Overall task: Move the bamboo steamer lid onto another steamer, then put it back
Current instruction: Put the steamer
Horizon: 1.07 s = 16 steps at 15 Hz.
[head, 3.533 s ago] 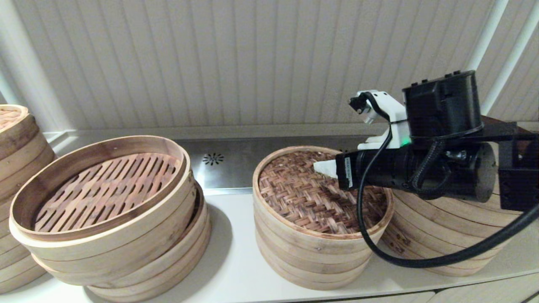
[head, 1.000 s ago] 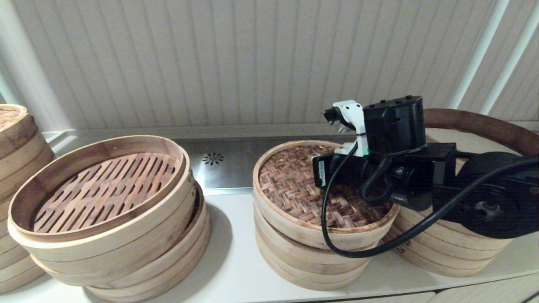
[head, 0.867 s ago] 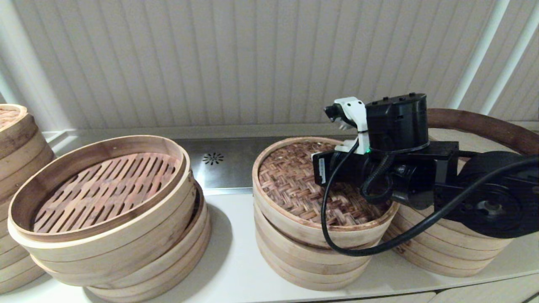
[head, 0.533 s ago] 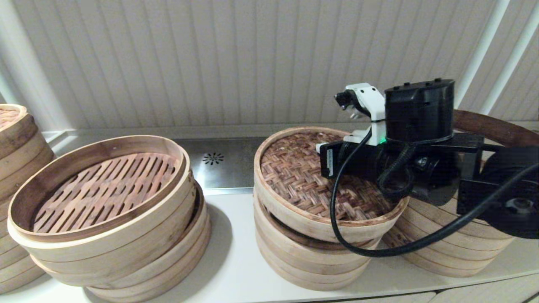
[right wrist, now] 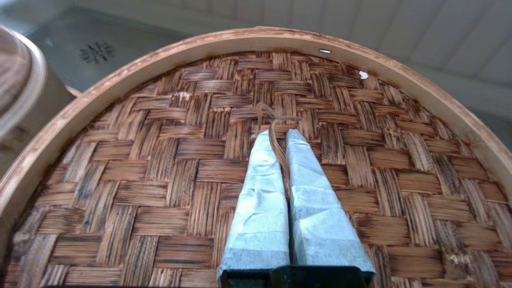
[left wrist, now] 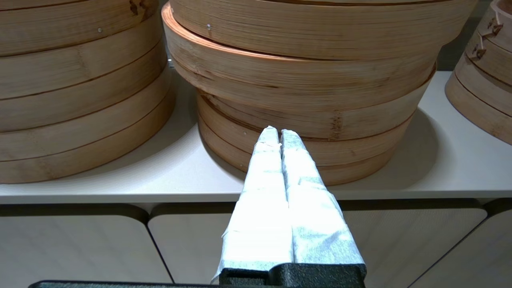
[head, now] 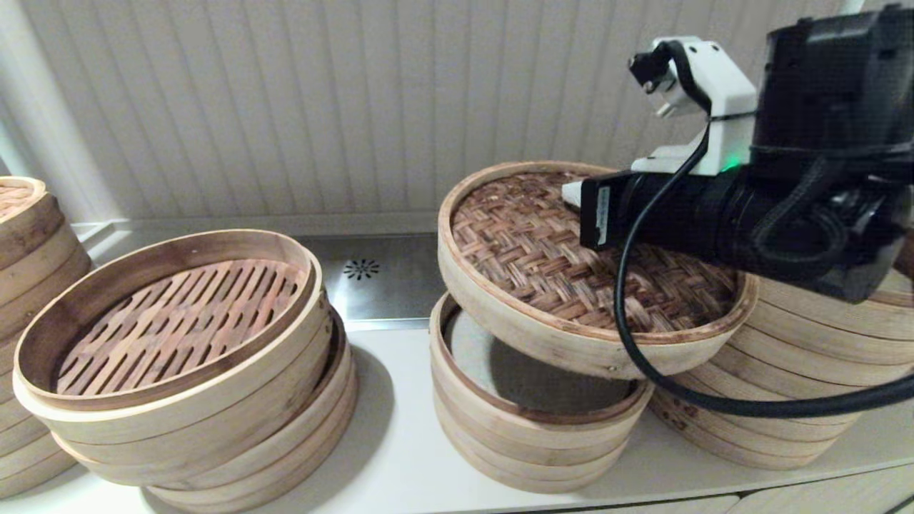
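The bamboo steamer lid (head: 543, 264) hangs tilted in the air, above and slightly right of the open three-band steamer (head: 528, 428) it covered. My right gripper (right wrist: 279, 134) is shut on the thin loop handle at the centre of the woven lid (right wrist: 160, 160); in the head view only a white fingertip (head: 573, 193) shows ahead of the black wrist. The tall stacked steamer (head: 800, 385) stands at the right, its top hidden behind my right arm. My left gripper (left wrist: 279, 131) is shut on nothing, low in front of the counter edge, out of the head view.
A wide basket with a slatted floor (head: 171, 321) sits on a stack at the left, with another stack (head: 28, 235) at the far left. A steel strip with a drain (head: 363, 270) runs along the panelled back wall. The white counter (left wrist: 120, 176) ends above cabinet fronts.
The right arm has risen with the lid. The lid went from resting on the three-band steamer to hanging tilted above it, and the steamer's inside is now uncovered.
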Motion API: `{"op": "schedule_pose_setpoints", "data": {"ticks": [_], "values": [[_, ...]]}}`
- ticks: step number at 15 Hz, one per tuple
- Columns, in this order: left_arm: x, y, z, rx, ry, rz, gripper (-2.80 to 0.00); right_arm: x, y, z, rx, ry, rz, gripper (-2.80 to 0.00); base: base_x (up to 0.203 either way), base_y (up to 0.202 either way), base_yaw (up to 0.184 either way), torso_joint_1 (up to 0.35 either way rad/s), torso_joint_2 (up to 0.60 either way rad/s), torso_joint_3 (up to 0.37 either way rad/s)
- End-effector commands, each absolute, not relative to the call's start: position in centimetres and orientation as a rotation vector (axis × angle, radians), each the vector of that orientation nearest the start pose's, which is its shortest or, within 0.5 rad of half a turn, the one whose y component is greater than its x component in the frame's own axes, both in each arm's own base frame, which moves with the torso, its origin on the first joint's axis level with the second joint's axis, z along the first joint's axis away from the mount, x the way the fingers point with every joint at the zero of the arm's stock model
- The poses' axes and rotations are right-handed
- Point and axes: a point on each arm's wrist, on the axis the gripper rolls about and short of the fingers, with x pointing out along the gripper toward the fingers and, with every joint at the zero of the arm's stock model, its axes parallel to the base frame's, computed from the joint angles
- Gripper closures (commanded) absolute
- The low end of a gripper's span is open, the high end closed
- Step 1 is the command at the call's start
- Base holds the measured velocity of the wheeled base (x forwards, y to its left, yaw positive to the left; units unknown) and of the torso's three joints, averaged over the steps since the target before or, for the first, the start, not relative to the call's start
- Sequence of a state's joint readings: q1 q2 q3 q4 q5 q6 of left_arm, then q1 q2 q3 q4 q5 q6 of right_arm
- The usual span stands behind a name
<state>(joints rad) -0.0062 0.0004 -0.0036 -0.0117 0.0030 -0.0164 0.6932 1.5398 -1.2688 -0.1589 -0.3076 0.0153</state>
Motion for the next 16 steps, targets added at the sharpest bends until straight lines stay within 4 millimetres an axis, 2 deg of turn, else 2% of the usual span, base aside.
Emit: {"op": "schedule_pose_setpoints", "data": {"ticks": [1,4,7,12,16], "values": [[-2.3,0.0,7.8,-0.017,-0.017,-0.003,0.00,20.6,16.4,34.6,-0.011,0.048,0.382,0.00,0.000,0.000,0.000,0.000,0.00,0.000],[-2.3,0.0,7.8,-0.017,-0.014,-0.003,0.00,19.8,15.2,37.4,-0.001,0.029,0.348,0.00,0.000,0.000,0.000,0.000,0.00,0.000],[-2.3,0.0,7.8,-0.017,-0.015,-0.003,0.00,20.2,13.3,38.5,0.000,0.028,0.272,0.00,0.000,0.000,0.000,0.000,0.00,0.000],[-2.3,0.0,7.8,-0.017,-0.014,-0.003,0.00,22.3,9.6,38.2,-0.008,0.051,0.098,0.00,0.000,0.000,0.000,0.000,0.00,0.000],[-2.3,0.0,7.8,-0.017,-0.015,-0.003,0.00,23.7,5.7,37.3,-0.012,0.086,-0.054,0.00,0.000,0.000,0.000,0.000,0.00,0.000]]}}
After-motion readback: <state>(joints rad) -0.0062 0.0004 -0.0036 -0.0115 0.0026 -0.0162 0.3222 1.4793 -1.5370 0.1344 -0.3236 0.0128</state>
